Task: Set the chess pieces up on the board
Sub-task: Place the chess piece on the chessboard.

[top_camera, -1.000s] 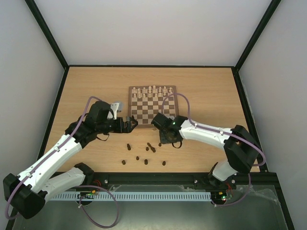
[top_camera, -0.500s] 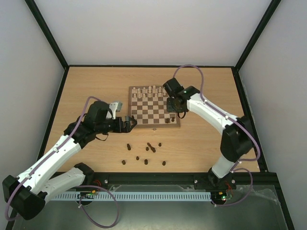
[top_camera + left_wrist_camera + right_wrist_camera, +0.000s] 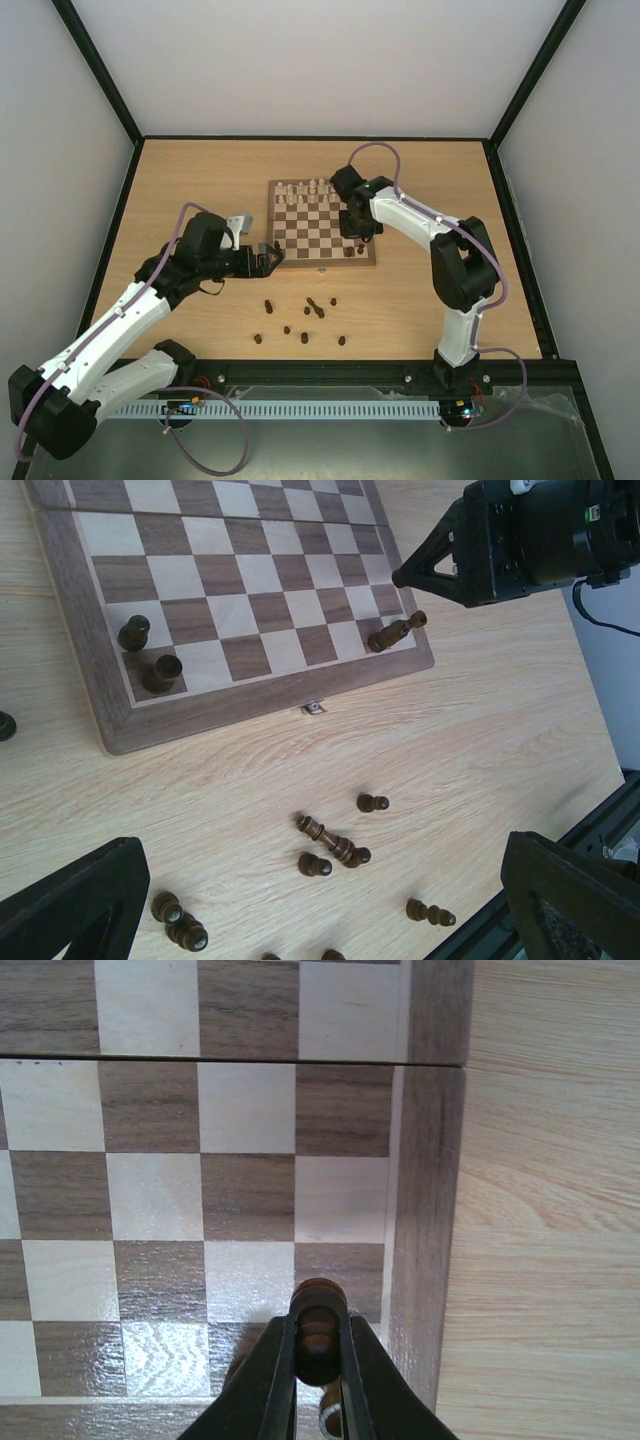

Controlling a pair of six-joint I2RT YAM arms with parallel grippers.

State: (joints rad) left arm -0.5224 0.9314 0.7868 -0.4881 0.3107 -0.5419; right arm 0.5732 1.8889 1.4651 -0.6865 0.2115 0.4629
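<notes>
**Chess set-up: one dark piece in my right pincer, at the board's right edge**

- My right pincer (image 3: 318, 1338): fingers (image 3: 278, 1365) clamped on a dark brown chess piece (image 3: 319, 1305). It is held above a square beside the border of the chessboard (image 3: 310, 237), on its right side.
- My left pincer (image 3: 268, 255): jaws wide apart, holding nothing, just off the board's near-left corner.
- On the board: two standing dark pieces (image 3: 133, 632) at the near-left corner, two standing dark pieces (image 3: 397, 632) at the near-right corner, and cream pieces (image 3: 315, 189) along the far rows.
- On the table (image 3: 180, 180): loose dark pieces (image 3: 312, 306) scattered in front of the board.
</notes>
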